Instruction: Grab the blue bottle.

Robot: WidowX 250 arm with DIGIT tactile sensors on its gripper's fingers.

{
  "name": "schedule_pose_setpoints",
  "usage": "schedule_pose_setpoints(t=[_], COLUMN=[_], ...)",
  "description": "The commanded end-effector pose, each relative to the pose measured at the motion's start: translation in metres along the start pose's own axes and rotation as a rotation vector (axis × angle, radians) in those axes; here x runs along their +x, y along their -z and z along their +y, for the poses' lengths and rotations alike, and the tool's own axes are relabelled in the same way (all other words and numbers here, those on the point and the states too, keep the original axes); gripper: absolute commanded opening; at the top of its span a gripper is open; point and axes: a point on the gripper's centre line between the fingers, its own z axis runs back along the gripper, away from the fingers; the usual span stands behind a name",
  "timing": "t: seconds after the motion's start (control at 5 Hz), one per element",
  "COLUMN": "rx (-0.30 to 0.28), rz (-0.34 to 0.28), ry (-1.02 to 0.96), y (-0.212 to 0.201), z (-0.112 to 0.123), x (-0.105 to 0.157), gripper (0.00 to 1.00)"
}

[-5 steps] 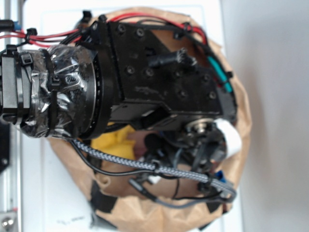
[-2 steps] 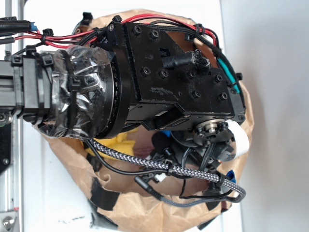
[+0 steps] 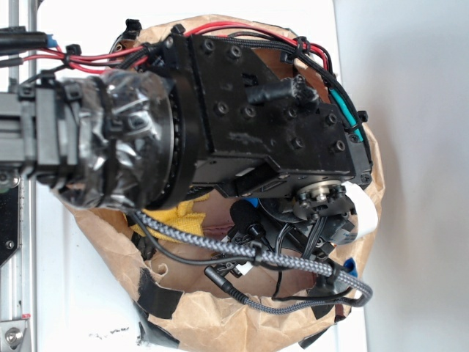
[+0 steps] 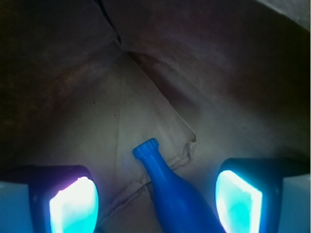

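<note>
The blue bottle lies on crumpled brown paper in the wrist view, neck and ribbed cap pointing up-left, body running off the bottom edge. My gripper is open, its two glowing pads on either side of the bottle, the right one nearer to it; neither pad touches it. In the exterior view the black arm and wrist cover almost everything; only small bits of blue show under the arm, and the gripper itself is hidden there.
A brown paper bag surrounds the arm; its walls rise around the bottle. A yellow cloth lies under the arm at left. Braided and black cables hang below the wrist. A white object sits at right.
The arm has shifted right and slightly down into the bag over the last second, then nearly stopped. Less of the yellow cloth shows now.
</note>
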Motion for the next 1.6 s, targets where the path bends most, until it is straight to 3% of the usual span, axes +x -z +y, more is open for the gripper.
schedule_pose_setpoints(t=[0.0,0.4,1.0,1.4], rx=[0.038,0.150,0.270,0.257], rz=[0.015,0.093,0.133,0.157], ry=[0.034,0.017,0.069,0.049], y=[-0.014,-0.027,0.032,0.051], z=[0.013,0.020,0.007,0.006], x=[0.005,-0.017,-0.036,-0.017], gripper=[1.00,1.00,1.00,1.00])
